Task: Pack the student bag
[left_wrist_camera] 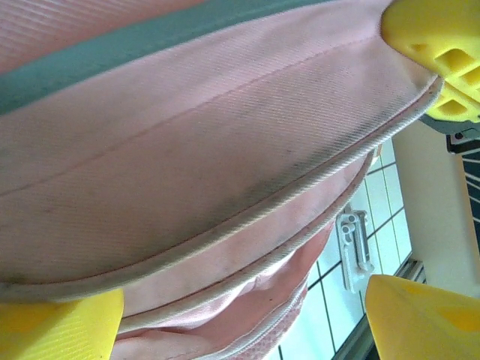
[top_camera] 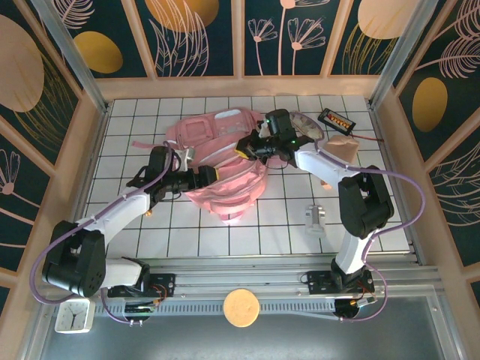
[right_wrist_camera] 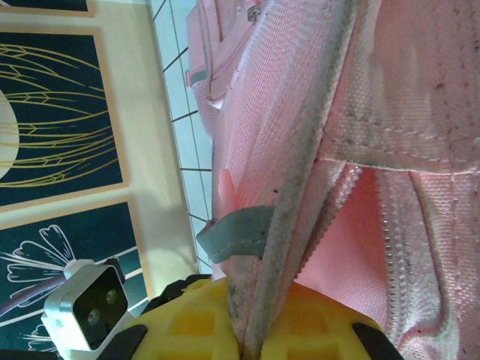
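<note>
The student bag (top_camera: 225,169), a big soft pink backpack, lies crumpled in the middle of the tiled table. My right gripper (top_camera: 245,146) reaches in from the right and is shut on the bag's grey piped edge. In the right wrist view that piping (right_wrist_camera: 300,187) runs straight down into the closed yellow fingers (right_wrist_camera: 187,322) of the right gripper (right_wrist_camera: 259,334). My left gripper (top_camera: 214,176) sits against the bag's left side. It is open, its yellow fingers (left_wrist_camera: 60,322) spread wide on either side of the left gripper (left_wrist_camera: 244,319), with pink bag fabric (left_wrist_camera: 187,150) bulging close in front.
A white plastic clip (top_camera: 315,217) lies on the tiles to the right of the bag, also seen as the clip (left_wrist_camera: 354,251). A beige pouch (top_camera: 341,146) and a small black device (top_camera: 335,118) sit at the back right. A round disc (top_camera: 241,306) and a white clock (top_camera: 73,315) rest by the near rail.
</note>
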`<action>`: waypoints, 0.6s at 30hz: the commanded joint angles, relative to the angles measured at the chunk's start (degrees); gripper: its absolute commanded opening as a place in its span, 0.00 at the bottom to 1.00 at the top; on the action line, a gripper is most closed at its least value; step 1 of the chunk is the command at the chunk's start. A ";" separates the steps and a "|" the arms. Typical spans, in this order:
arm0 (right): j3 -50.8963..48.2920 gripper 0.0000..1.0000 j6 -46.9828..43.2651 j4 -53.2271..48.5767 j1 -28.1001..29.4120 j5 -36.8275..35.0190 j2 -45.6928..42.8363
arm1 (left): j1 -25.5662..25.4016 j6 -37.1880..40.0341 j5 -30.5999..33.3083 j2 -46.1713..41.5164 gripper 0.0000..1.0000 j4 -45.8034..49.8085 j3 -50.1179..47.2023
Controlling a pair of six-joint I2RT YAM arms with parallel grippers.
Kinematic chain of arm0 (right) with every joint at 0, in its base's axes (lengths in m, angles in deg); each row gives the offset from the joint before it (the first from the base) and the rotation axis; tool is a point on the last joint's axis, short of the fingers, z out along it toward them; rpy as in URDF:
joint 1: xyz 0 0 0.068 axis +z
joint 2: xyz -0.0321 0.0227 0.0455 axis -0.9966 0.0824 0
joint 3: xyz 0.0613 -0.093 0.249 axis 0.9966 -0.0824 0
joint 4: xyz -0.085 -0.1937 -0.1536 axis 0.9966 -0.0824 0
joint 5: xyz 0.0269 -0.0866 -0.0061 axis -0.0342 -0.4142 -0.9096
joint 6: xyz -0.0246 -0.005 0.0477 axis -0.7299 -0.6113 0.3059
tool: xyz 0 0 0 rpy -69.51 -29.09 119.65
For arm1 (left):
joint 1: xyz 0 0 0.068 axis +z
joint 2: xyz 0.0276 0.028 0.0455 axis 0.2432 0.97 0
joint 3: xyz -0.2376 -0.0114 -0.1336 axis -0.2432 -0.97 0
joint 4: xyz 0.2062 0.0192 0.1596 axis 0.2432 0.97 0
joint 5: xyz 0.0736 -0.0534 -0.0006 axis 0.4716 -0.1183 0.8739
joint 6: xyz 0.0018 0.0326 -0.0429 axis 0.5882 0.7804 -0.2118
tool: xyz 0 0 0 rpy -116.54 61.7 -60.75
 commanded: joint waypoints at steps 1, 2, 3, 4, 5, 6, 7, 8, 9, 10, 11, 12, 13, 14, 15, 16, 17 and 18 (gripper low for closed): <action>3.16 0.00 0.22 4.53 2.02 3.10 -0.54 | -1.53 3.94 0.16 0.29 0.86 3.43 3.72; 3.14 0.00 0.39 4.63 2.17 3.00 -0.51 | -1.59 4.16 0.75 0.30 0.86 3.95 3.77; 3.30 0.00 0.50 4.72 2.32 2.95 -0.51 | -1.62 4.38 1.47 0.45 0.86 4.46 3.84; 3.37 0.00 0.57 4.73 2.41 2.90 -0.51 | -1.59 5.02 2.27 0.81 0.86 4.92 4.01; 3.52 0.00 0.71 4.67 2.50 2.82 -0.51 | -1.60 5.24 2.86 1.27 0.86 5.11 4.21; 3.64 0.00 0.81 4.72 2.59 2.73 -0.43 | -1.61 5.38 3.24 1.80 0.85 5.08 4.40; 3.79 0.00 0.85 4.70 2.72 2.68 -0.45 | -1.64 5.30 3.27 2.47 0.85 4.63 4.79; 3.92 0.00 1.01 4.71 2.81 2.59 -0.48 | -1.66 5.35 3.50 3.17 0.84 4.35 5.29; 4.13 0.00 1.01 4.57 2.90 2.51 -0.40 | -1.67 5.53 3.94 3.75 0.83 4.48 5.90; 4.34 0.00 1.03 4.49 3.01 2.46 -0.27 | -1.61 6.08 4.88 4.45 0.83 4.86 6.80; 4.63 0.00 1.04 4.41 3.16 2.38 -0.21 | -1.65 6.78 5.88 5.11 0.82 5.47 7.78; 4.75 0.00 1.15 4.37 3.30 2.29 -0.15 | -1.68 7.49 6.67 5.70 0.80 6.04 8.71; 4.80 0.00 1.21 4.40 3.47 2.20 -0.08 | -1.69 8.36 7.33 6.43 0.75 6.72 9.79; 4.82 0.00 1.31 4.48 3.71 2.11 -0.08 | -1.67 9.06 7.36 7.21 0.71 7.03 10.79; 4.86 0.00 1.44 4.56 3.87 1.99 -0.01 | -1.70 9.63 7.29 7.96 0.69 7.34 11.64; 4.85 0.00 1.46 4.55 4.03 1.96 0.13 | -1.68 10.26 7.17 8.75 0.65 7.80 12.59; 4.86 0.00 1.55 4.63 4.17 1.93 0.25 | -1.68 10.83 7.11 9.42 0.63 8.29 12.93; 4.81 0.00 1.69 4.71 4.26 1.85 0.33 | -1.76 11.40 7.11 9.87 0.62 8.71 14.17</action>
